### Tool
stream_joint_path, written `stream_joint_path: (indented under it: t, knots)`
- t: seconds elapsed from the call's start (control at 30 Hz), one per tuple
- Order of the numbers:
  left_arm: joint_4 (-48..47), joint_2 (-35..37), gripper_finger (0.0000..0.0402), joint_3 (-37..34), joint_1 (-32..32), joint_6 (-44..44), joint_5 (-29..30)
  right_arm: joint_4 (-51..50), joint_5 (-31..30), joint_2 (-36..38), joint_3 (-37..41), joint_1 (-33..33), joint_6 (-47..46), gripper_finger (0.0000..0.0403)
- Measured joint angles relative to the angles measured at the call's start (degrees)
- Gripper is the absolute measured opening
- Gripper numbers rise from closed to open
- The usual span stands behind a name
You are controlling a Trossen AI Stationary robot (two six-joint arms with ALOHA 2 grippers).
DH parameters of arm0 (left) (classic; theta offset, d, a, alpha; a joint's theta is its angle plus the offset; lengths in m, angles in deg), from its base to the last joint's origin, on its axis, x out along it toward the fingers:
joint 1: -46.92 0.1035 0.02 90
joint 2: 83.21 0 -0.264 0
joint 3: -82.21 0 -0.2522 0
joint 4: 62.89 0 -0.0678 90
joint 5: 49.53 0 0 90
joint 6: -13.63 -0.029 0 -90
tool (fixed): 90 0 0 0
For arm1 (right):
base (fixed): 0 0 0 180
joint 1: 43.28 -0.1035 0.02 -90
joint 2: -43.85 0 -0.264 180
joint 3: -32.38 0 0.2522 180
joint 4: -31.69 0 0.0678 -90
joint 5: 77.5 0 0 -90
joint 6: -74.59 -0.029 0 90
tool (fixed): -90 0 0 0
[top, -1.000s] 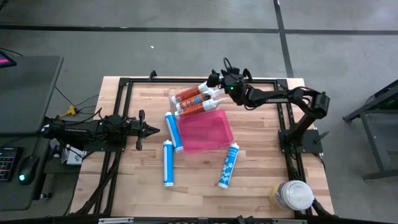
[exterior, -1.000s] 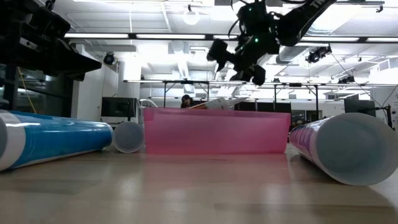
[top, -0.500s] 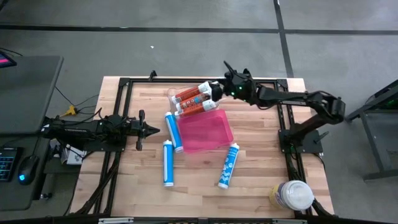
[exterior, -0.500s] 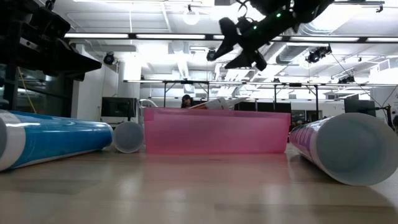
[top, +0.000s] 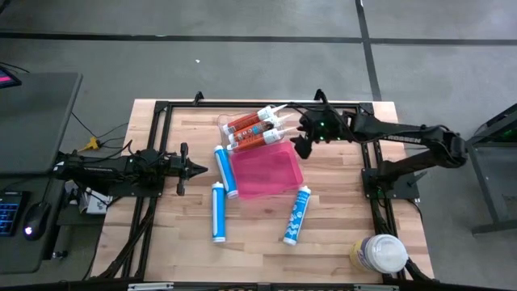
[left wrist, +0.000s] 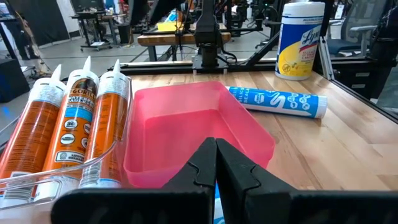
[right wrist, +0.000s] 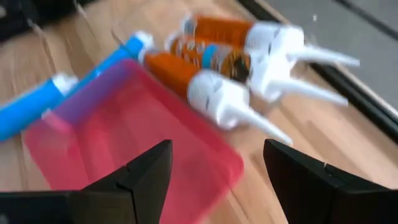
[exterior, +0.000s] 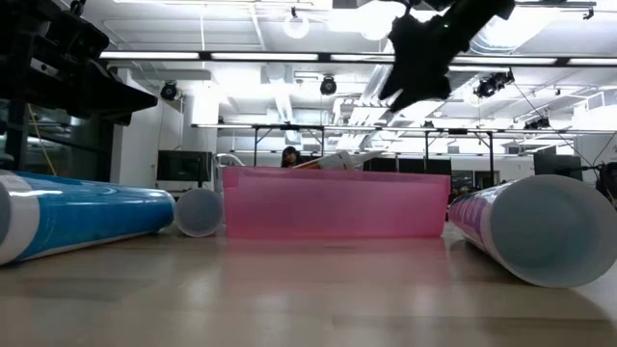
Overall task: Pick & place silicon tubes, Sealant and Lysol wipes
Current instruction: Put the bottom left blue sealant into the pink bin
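Three orange caulk tubes (top: 253, 128) lie side by side on the table at the far side of a pink tray (top: 266, 170); they also show in the right wrist view (right wrist: 217, 59) and the left wrist view (left wrist: 68, 124). Three blue tubes (top: 226, 170) (top: 217, 212) (top: 296, 214) lie on the table around the tray. The Lysol wipes canister (top: 380, 253) stands upright at the near right corner. My right gripper (top: 302, 145) (right wrist: 217, 186) is open and empty above the tray's far right corner. My left gripper (top: 198, 169) (left wrist: 216, 168) is shut and empty, left of the tray.
A black frame (top: 161, 109) runs around the table's edges. A clear plastic holder (left wrist: 37, 180) lies around the orange tubes' bases. The pink tray (left wrist: 199, 130) holds nothing. Bare wood shows at the near middle (top: 258, 242).
My right gripper has gone from above the orange tubes' nozzles toward the table's right and near edges, turning as it went, and now stands over the tray's far right corner. The tubes lie as before.
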Motion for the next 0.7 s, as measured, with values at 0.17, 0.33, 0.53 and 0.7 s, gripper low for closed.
stream_joint_path:
  t: [0.17, 0.33, 0.53, 0.7]
  knots:
    - [0.0, 0.0, 0.0000, 0.0, 0.0, 0.0, 0.0, -9.7, 0.8, 1.3, 0.0, 1.3, -1.9, 0.0247]
    - [0.0, 0.0, 0.0000, 0.0, 0.0, 0.0, 0.0, -19.2, 0.5, 1.3, 0.0, 3.7, -8.2, 0.0247]
    - [0.0, 0.0, 0.0000, 0.0, 0.0, 0.0, 0.0, -25.3, 1.0, 1.2, 0.0, 4.8, -6.1, 0.0247]
    - [0.0, 0.0, 0.0000, 0.0, 0.0, 0.0, 0.0, -28.8, 1.3, 1.2, 0.0, 4.8, -0.7, 0.0243]
